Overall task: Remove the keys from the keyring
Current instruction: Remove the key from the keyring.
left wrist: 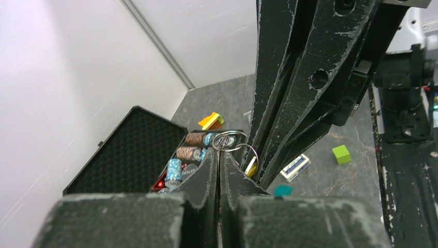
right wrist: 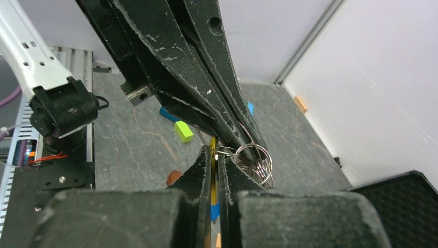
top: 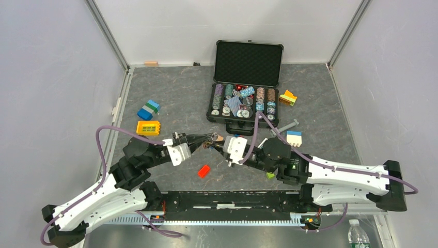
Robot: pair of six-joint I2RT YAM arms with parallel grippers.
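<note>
Gleaming round wire keyring between fingers

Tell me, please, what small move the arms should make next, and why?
Probably the right gripper should ease the yellow key along the wire, away from the left gripper. Both are shut, tip to tip above the table: the left pinches the keyring, the right seems clamped on the key, not yet off the ring.

Silver-grey glinting on keyring. Dark grey table showing pale marbled veins. Black case sitting by far edge, chips striping brown, teal, purple. Red block glowing near front edge; yellow block shining toward left edge.
</note>
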